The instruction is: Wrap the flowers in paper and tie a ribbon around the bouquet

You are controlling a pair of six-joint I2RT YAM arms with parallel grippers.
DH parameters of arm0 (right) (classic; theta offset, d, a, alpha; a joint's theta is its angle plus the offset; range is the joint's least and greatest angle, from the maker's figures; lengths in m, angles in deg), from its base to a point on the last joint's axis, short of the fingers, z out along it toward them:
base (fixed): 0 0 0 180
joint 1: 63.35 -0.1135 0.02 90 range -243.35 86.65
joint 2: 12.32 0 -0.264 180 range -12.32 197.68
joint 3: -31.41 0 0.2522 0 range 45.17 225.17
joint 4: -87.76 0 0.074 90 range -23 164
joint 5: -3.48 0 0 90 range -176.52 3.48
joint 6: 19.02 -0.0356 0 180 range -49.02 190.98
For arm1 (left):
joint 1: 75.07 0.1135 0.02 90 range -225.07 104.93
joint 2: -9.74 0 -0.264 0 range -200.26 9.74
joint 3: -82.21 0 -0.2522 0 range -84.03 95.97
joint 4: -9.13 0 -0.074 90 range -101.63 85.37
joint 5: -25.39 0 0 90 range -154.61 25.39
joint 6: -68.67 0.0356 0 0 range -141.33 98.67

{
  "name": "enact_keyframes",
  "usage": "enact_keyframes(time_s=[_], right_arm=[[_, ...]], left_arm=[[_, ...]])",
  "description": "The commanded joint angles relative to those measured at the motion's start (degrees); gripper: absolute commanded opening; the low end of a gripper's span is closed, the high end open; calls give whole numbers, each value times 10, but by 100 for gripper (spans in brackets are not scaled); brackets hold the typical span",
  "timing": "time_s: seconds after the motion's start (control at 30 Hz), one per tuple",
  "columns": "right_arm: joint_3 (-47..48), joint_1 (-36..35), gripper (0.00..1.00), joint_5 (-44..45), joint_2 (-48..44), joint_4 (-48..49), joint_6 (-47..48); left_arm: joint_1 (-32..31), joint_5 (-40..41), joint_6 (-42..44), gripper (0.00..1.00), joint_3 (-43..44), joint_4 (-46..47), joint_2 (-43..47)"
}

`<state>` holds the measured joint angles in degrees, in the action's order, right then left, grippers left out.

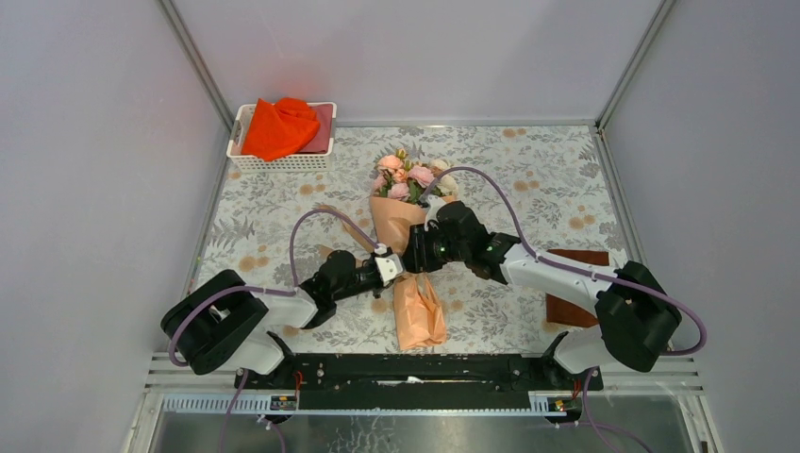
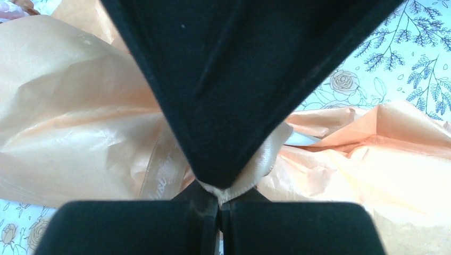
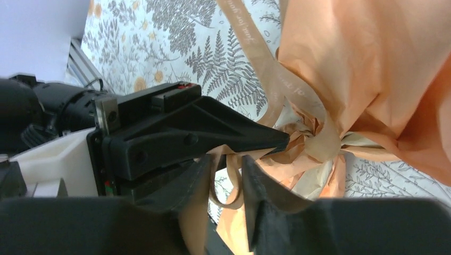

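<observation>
1. Ribbon, tan and lettered, is cinching the waist of the bouquet, where the peach paper is bunching into tight folds.
2. The bouquet is lying flat, with the flowers pointing away from the arm bases and the loose paper skirt fanning toward them.
3. The left tool is reaching the bouquet's waist from its left, fingers pressing together on a ribbon strand.
4. The right tool is meeting the waist from the bouquet's right. Its fingers are standing apart with a ribbon loop hanging between them; whether they are touching it I cannot tell.
5. The bench, under a grey leaf-patterned mat, is carrying the bouquet.
6. A white basket holding an orange-red cloth is sitting well beyond the bouquet's blooms, off to the left.
</observation>
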<state>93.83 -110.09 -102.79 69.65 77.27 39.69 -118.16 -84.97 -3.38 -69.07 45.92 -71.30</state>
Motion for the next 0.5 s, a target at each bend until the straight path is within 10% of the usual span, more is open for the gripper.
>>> enact_keyframes(time_s=[0.0, 0.13, 0.3, 0.47], right_arm=[[24, -4, 19, -48, -4, 5, -3], [20, -2, 0, -36, -17, 2, 8], [30, 22, 0, 0, -17, -50, 47], [37, 28, 0, 8, -17, -68, 70]], left_arm=[[-3, 10, 6, 0, 15, 18, -4], [-3, 6, 17, 0, 22, -1, 5], [34, -85, 133, 78, 80, -205, 80], [133, -231, 336, 96, 258, -640, 91]])
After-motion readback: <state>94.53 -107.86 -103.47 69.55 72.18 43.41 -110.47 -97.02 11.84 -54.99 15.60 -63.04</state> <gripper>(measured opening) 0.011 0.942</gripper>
